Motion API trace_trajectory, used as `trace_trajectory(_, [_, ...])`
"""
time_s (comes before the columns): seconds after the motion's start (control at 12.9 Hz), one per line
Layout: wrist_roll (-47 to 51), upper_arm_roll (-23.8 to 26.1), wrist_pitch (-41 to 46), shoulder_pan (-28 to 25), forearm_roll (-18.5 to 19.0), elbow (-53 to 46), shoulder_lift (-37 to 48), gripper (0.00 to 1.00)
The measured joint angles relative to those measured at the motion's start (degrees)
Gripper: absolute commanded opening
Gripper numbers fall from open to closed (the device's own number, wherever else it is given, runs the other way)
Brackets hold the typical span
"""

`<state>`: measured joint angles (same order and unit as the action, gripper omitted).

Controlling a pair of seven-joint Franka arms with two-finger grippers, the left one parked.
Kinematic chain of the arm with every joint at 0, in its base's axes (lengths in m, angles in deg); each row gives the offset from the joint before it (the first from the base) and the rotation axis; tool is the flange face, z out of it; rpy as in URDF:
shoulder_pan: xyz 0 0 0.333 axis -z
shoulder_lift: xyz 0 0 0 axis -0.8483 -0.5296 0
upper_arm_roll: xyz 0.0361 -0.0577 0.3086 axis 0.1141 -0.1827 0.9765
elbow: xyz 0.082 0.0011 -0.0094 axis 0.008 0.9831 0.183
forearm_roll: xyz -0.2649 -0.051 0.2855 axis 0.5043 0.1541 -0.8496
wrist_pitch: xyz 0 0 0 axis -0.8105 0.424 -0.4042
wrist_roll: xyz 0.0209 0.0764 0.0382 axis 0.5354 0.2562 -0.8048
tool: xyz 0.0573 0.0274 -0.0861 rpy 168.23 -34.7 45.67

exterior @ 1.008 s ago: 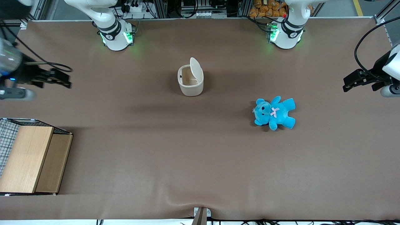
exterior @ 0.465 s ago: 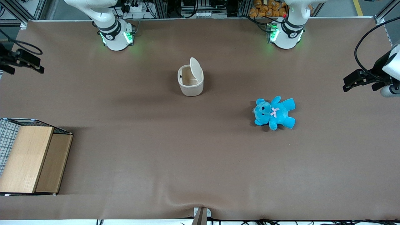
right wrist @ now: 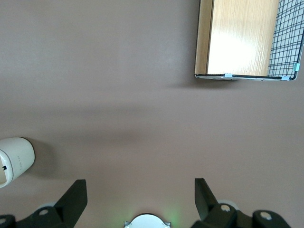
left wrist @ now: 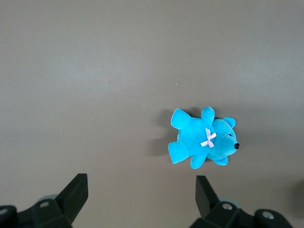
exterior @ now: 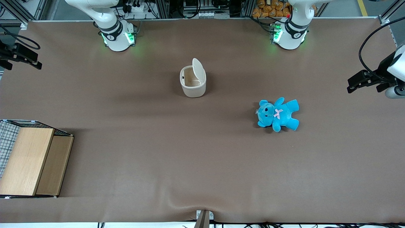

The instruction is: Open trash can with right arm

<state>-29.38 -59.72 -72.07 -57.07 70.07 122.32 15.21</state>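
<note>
The beige-cream trash can (exterior: 192, 83) stands on the brown table near its middle, with its flip lid (exterior: 198, 70) tilted up and the inside showing. Part of it also shows in the right wrist view (right wrist: 14, 160). My right gripper (exterior: 22, 57) hangs high at the working arm's end of the table, well away from the can. In the right wrist view the gripper (right wrist: 141, 197) is open and empty, its two dark fingers (right wrist: 76, 197) wide apart above bare table.
A blue teddy (exterior: 277, 114) lies toward the parked arm's end, nearer the front camera than the can. A wooden box (exterior: 33, 161) with a wire mesh basket (exterior: 7, 139) stands at the working arm's end; the box also shows in the right wrist view (right wrist: 242, 38).
My right gripper has drawn back from the table toward the working arm's edge and risen. The trash can, its raised lid and the teddy have not moved.
</note>
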Motion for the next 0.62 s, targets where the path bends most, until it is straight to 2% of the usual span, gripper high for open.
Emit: trace_trajectory(0.62, [0.00, -0.19, -0.60, -0.04, 0.05, 0.15, 0.00, 1.00])
